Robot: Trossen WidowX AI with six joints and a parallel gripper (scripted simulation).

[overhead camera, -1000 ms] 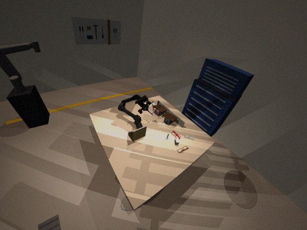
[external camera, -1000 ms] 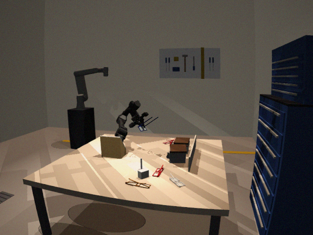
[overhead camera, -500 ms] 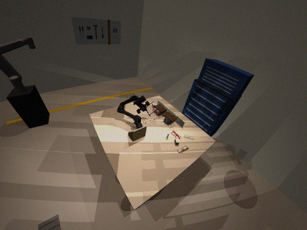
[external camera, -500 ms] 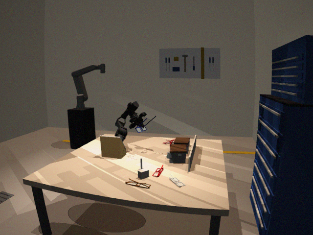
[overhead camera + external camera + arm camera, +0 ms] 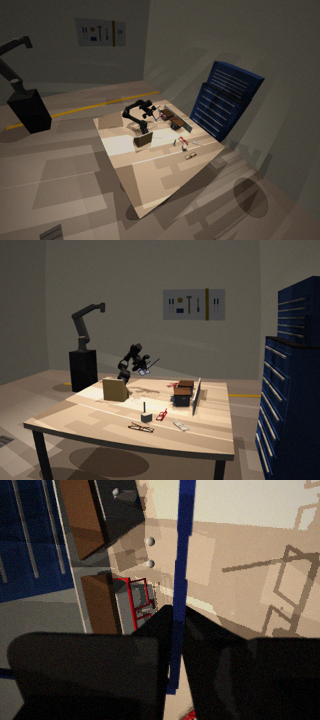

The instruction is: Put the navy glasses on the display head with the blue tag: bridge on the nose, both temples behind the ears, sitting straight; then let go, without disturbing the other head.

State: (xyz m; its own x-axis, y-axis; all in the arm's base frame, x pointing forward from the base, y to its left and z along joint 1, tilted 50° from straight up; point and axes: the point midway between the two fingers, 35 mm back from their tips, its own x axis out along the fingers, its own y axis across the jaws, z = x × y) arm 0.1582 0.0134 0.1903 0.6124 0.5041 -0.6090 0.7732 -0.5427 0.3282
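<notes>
My gripper (image 5: 153, 114) (image 5: 146, 369) (image 5: 174, 612) is shut on the navy glasses (image 5: 154, 363) (image 5: 184, 545), holding them in the air. One navy bar runs between the fingertips in the wrist view; in the exterior view the lenses hang low and the temples point up to the right. Two dark display heads with brown tops stand right of the gripper and lower: a nearer head (image 5: 177, 122) (image 5: 182, 391) and a farther head (image 5: 167, 113) (image 5: 186, 383). Red glasses (image 5: 162, 116) (image 5: 132, 600) are at the farther head's front. I cannot make out the blue tag.
An upright thin panel (image 5: 196, 397) stands behind the heads. A tan block (image 5: 143, 139) (image 5: 113, 390) stands near the arm's base. A grey block (image 5: 146, 417) with a post beside it, another red pair (image 5: 161, 415), white glasses (image 5: 181, 424) and brown glasses (image 5: 141, 428) occupy the near side.
</notes>
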